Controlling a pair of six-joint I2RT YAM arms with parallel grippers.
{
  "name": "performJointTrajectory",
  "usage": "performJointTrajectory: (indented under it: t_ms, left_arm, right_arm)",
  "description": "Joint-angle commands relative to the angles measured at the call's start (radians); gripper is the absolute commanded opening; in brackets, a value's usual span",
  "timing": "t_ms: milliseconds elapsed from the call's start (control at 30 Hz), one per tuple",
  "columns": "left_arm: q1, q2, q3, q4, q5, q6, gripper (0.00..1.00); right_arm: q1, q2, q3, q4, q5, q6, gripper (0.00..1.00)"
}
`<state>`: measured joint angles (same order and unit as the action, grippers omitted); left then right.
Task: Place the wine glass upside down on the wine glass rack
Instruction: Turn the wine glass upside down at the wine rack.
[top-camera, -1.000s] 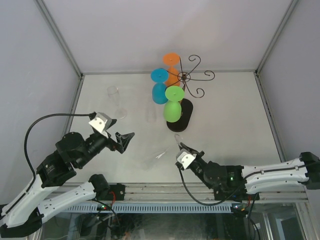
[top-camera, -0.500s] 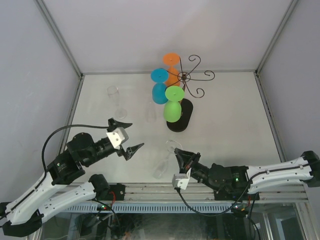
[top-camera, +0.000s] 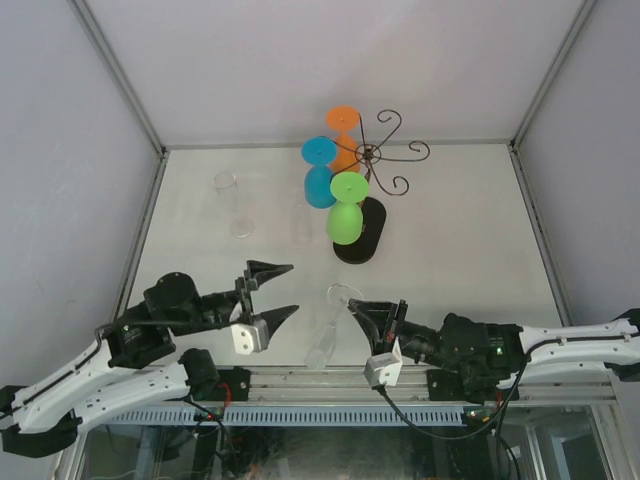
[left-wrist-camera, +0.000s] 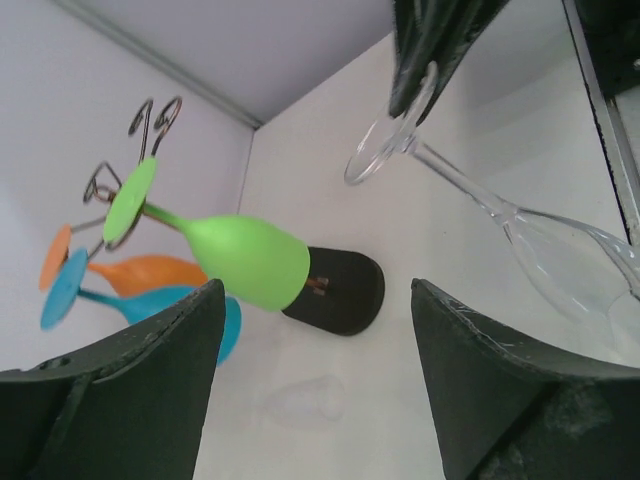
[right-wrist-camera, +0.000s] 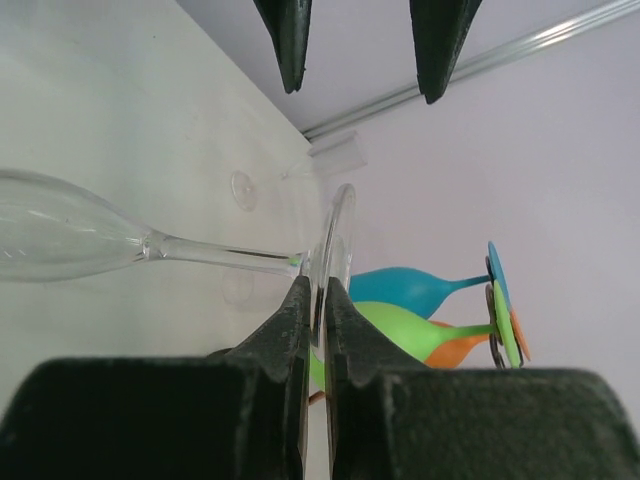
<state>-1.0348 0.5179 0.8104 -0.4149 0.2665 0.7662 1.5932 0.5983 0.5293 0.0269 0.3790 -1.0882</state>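
Observation:
A clear wine glass (top-camera: 322, 340) hangs tilted near the table's front edge, bowl toward the arms. My right gripper (top-camera: 354, 304) is shut on the rim of its round foot (right-wrist-camera: 338, 225); stem and bowl (right-wrist-camera: 60, 240) stretch out to the left in the right wrist view. My left gripper (top-camera: 278, 291) stands open just left of the glass, with nothing between its fingers (left-wrist-camera: 150, 370). In the left wrist view the glass (left-wrist-camera: 560, 255) lies to the right of that gap. The wine glass rack (top-camera: 385, 152), thin dark wire on a black oval base (top-camera: 366, 240), stands at the back.
Green (top-camera: 346, 218), blue (top-camera: 319, 180) and orange (top-camera: 344, 135) glasses hang upside down on the rack's left arms; its right arms carry nothing. A clear glass (top-camera: 230, 200) stands at back left, another faint one (top-camera: 301, 225) near the blue glass. Metal rail (top-camera: 330, 378) along the front edge.
My left gripper swung right and forward to just beside the clear glass, its jaws narrowing a little. My right gripper turned over with the glass's foot and raised the glass off the table.

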Motion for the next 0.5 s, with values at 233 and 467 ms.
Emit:
performJointTrajectory:
  t_ms: [233, 467]
  left_arm:
    - [-0.143, 0.108, 0.007, 0.048, 0.004, 0.217, 0.59]
    - [-0.188, 0.130, 0.009, 0.061, 0.009, 0.213, 0.44]
  right_arm:
    - [-0.057, 0.070, 0.110, 0.002, -0.170, -0.050, 0.00]
    - [-0.065, 0.101, 0.138, -0.021, -0.214, -0.045, 0.00]
